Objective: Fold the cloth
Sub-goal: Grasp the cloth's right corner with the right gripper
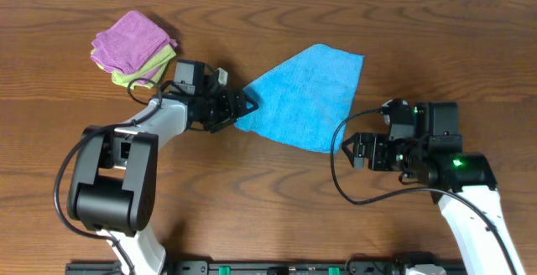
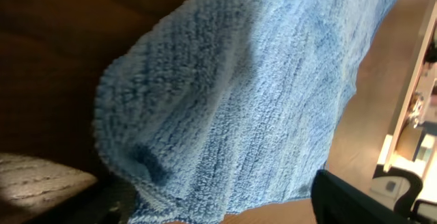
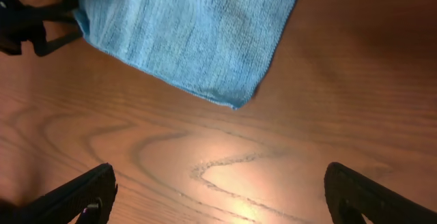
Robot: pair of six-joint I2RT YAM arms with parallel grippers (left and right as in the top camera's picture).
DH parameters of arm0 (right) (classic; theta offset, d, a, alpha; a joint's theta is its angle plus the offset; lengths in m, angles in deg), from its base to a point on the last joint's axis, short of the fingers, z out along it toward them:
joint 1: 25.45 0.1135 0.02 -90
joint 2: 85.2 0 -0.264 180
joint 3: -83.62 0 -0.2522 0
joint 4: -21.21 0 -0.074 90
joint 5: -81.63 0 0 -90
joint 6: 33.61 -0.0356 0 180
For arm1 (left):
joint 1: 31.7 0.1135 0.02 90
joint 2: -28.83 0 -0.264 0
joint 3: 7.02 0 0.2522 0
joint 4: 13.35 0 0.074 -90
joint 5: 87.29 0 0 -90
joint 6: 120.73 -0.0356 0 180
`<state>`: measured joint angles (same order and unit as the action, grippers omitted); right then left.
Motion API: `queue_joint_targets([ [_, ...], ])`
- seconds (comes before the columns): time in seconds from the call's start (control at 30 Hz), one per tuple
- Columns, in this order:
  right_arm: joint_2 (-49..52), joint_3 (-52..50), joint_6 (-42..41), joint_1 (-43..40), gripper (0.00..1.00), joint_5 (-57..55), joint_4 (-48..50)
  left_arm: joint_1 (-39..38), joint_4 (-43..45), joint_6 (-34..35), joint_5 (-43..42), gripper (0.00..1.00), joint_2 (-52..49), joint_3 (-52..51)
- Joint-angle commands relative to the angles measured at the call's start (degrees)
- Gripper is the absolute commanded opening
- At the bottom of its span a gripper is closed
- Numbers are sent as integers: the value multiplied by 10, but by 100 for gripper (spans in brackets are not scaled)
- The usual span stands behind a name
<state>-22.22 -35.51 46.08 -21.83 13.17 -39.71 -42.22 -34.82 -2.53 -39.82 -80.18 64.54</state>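
**Cloth flat on the table, both grippers open**

Sky-blue cloth [image 1: 310, 90] lies spread on the wooden table [image 1: 436, 23], a little right of centre in the overhead view. Its outline is an uneven four-sided shape that narrows toward the left. The narrow left end meets the left gripper [image 1: 244, 109], which sits low over the table, pointing right. Its jaws stand apart. The right wrist view shows its two dark fingers [image 3: 42, 41] splayed on either side of the cloth's corner, not pressed together on it. The left wrist view is filled by the terry surface close up, with one dark finger at the lower right edge. Whether a fingertip touches the fabric cannot be told.

The right gripper [image 1: 359, 151] sits near the cloth's lower right corner, apart from it, over bare wood. Its jaws are wide open and hold nothing. Its two fingers show at the bottom corners of its own camera's view, with only wood grain between them and the cloth's corner further ahead.

A purple folded cloth [image 1: 130, 38] rests on a light green folded cloth [image 1: 149, 70] at the table's upper left, near the left arm's wrist and apart from the blue cloth.
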Motion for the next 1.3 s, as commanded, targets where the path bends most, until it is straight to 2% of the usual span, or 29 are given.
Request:
queue_joint_targets([
  [0.0, -4, -3, -9, -4, 97, 11, -8, -4, -22, -33, 26, 86, -32, -6],
  [0.17, -4, -3, -9, -4, 98, 11, -16, 0, -42, -51, 25, 72, -30, -6],
  [0.6, -4, -3, -9, -4, 98, 12, -14, 52, -90, -62, 24, 74, -26, -5],
  [0.83, -4, -3, -16, -4, 98, 15, -3, 25, -87, -60, 59, 81, -30, -5],
  [1.0, -4, -3, -17, -4, 99, 29, -2, -5, -82, -59, 104, 80, -35, -5],
  [1.07, -4, -3, -19, -4, 99, 31, -2, -7, -78, -59, 116, 77, -35, -5],
  [1.13, -4, -3, -19, -4, 99, 34, -2, -7, -69, -59, 122, 69, -36, -7],
  [1.2, -4, -3, -19, -4, 99, 38, -2, -8, -68, -60, 125, 67, -42, -7],
  [1.27, -4, -3, -19, -4, 99, 44, -2, -7, -68, -63, 125, 57, -49, -7],
])
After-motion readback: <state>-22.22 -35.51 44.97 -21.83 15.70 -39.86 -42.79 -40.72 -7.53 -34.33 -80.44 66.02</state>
